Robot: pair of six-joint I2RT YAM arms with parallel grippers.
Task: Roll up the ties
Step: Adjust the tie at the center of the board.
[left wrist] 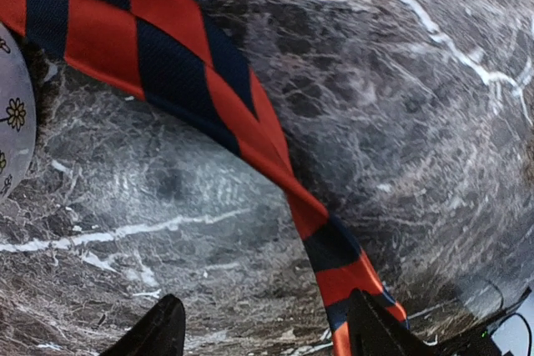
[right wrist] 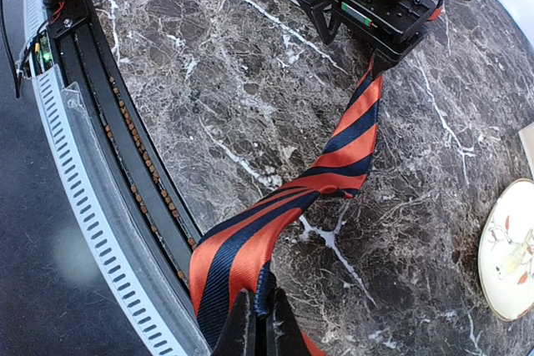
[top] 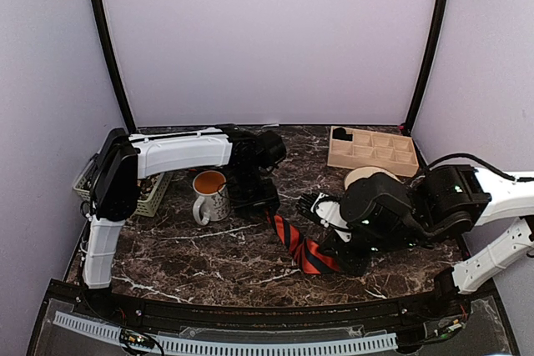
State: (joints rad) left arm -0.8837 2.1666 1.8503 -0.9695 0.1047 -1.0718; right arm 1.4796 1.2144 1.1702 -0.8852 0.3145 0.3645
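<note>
The tie (right wrist: 344, 141) stretches over the surface (right wrist: 209, 81); right fingers (right wrist: 242, 329) clamp its wide end, left fingers (left wrist: 158, 335) apart beside it

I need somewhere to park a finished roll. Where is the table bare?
Largest free patch: front-left marble, bordered by the mug, the striped tie and the near rail. A smaller strip lies at the back, between the left pincer and the wooden tray. Crowded: the middle, where the tie runs to the right pincer, and around the plate.
</note>
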